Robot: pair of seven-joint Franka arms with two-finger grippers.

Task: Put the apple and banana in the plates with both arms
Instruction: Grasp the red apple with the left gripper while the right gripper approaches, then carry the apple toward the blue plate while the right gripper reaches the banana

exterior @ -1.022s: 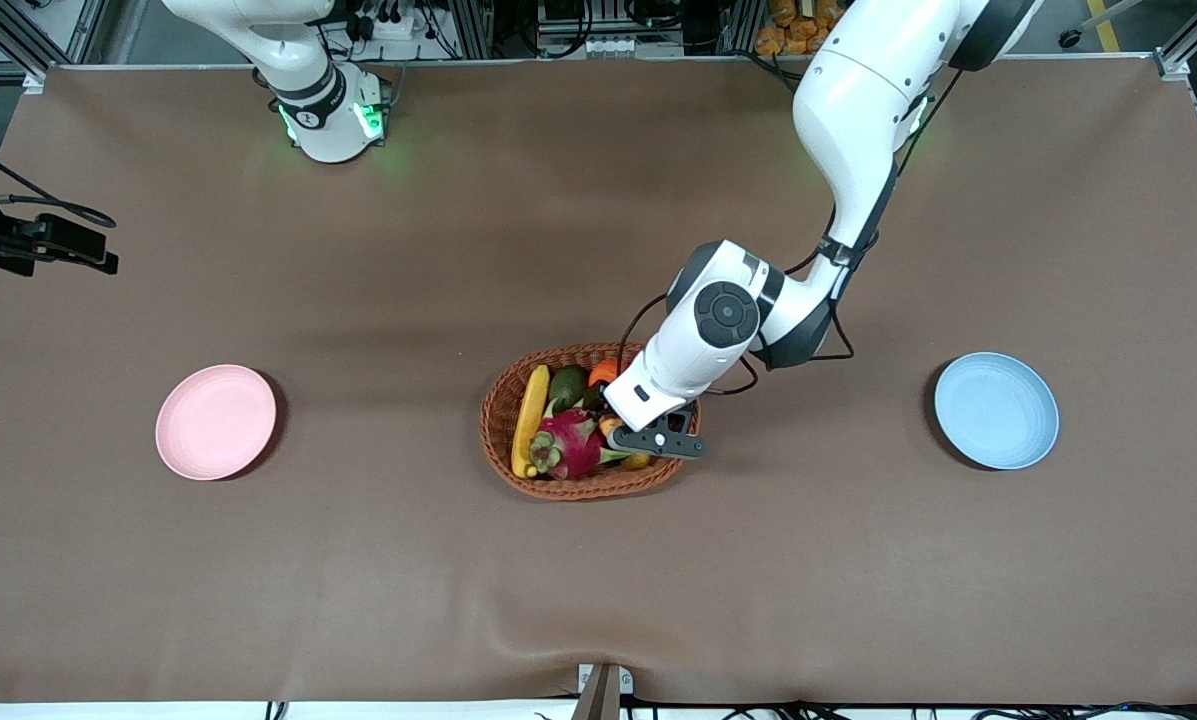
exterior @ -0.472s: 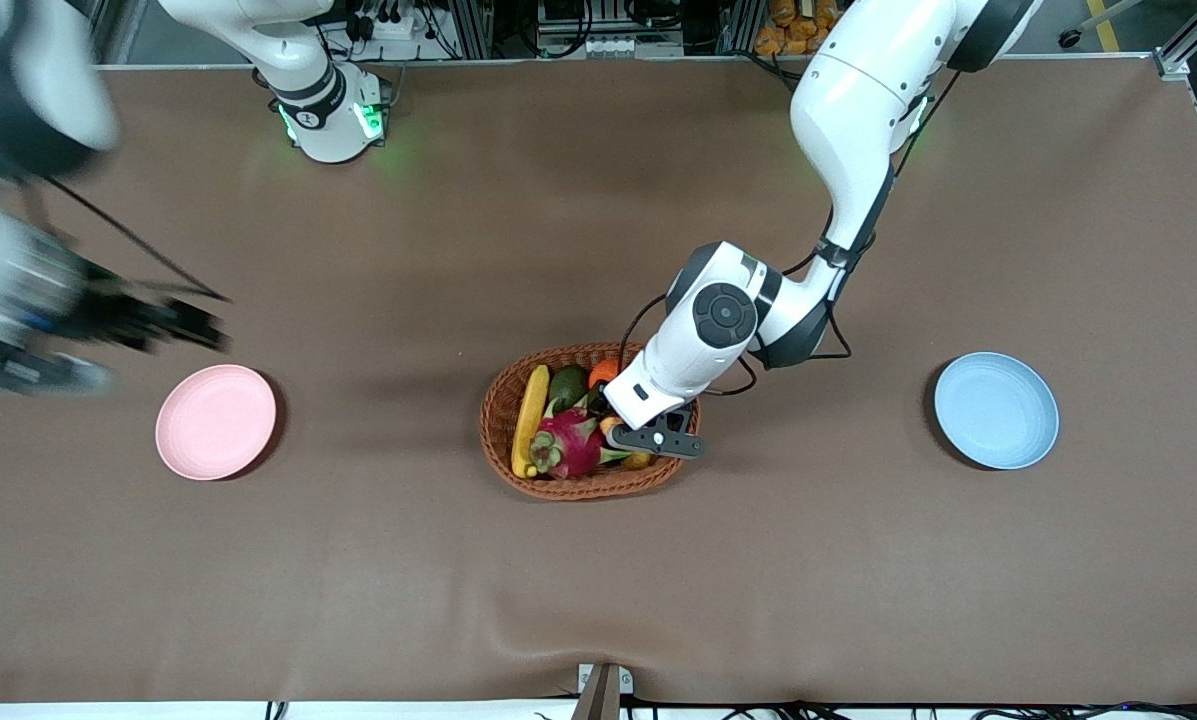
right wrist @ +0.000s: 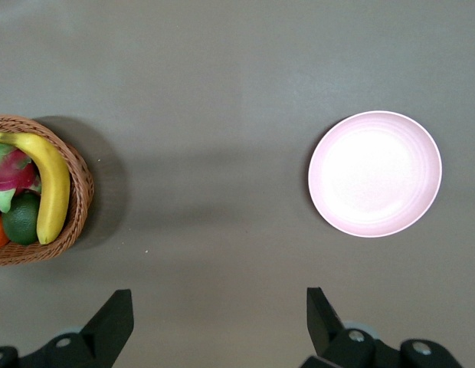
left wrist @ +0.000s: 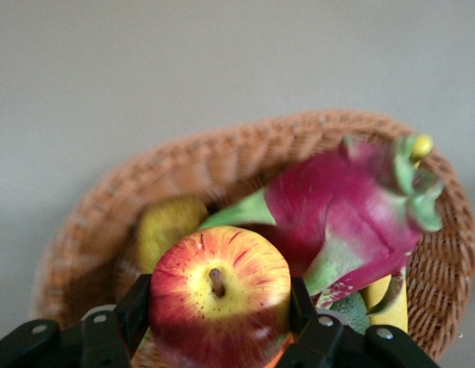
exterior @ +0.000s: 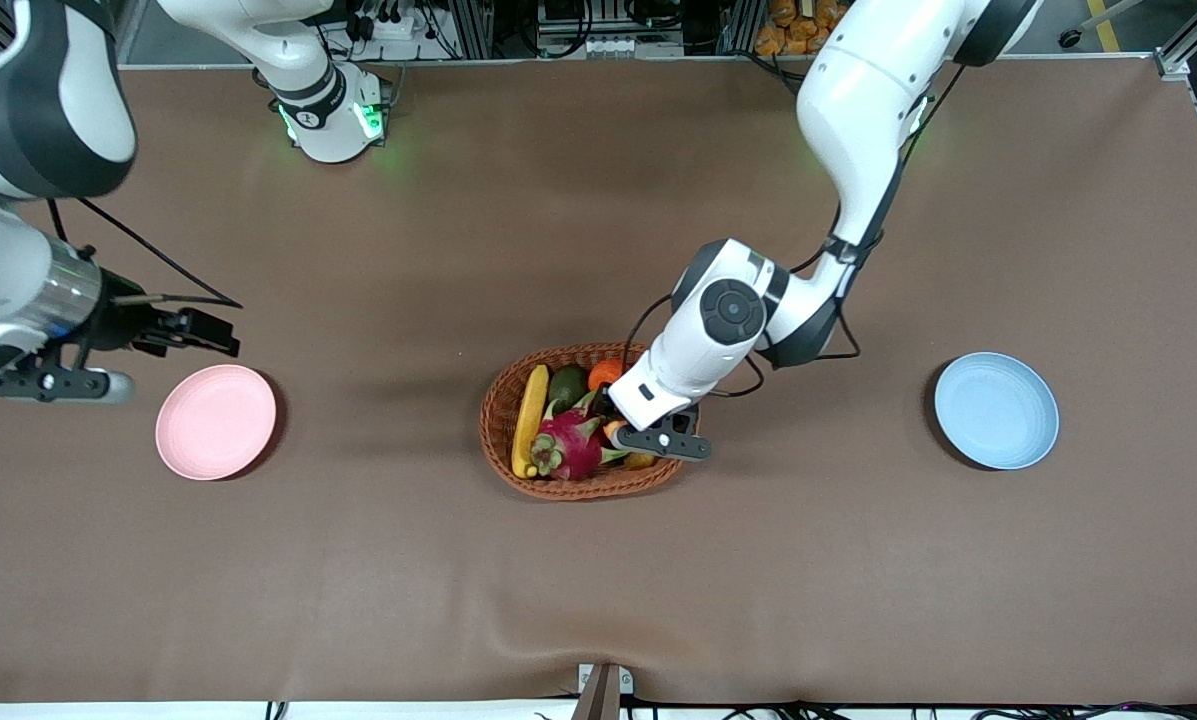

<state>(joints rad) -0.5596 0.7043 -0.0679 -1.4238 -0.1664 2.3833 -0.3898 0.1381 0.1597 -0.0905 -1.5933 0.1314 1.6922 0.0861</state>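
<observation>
The red and yellow apple (left wrist: 218,307) sits between the fingers of my left gripper (left wrist: 220,310), which is shut on it just above the wicker basket (left wrist: 222,153). In the front view the left gripper (exterior: 623,430) is in the basket (exterior: 498,400), and its hand hides most of the apple. The yellow banana (exterior: 530,418) lies along the basket's edge toward the right arm's end, also in the right wrist view (right wrist: 50,184). My right gripper (exterior: 220,335) hangs open and holds nothing, over bare table beside the pink plate (exterior: 216,421). The blue plate (exterior: 996,410) has nothing on it.
The basket also holds a magenta dragon fruit (exterior: 568,445), a dark green fruit (exterior: 566,385) and an orange (exterior: 604,373). The pink plate (right wrist: 374,173) has nothing on it. Brown cloth covers the table, with a ripple at its near edge (exterior: 518,625).
My left gripper has shut on the apple in the basket. The right arm has swung in from the table's end, and its gripper now hangs beside the pink plate.
</observation>
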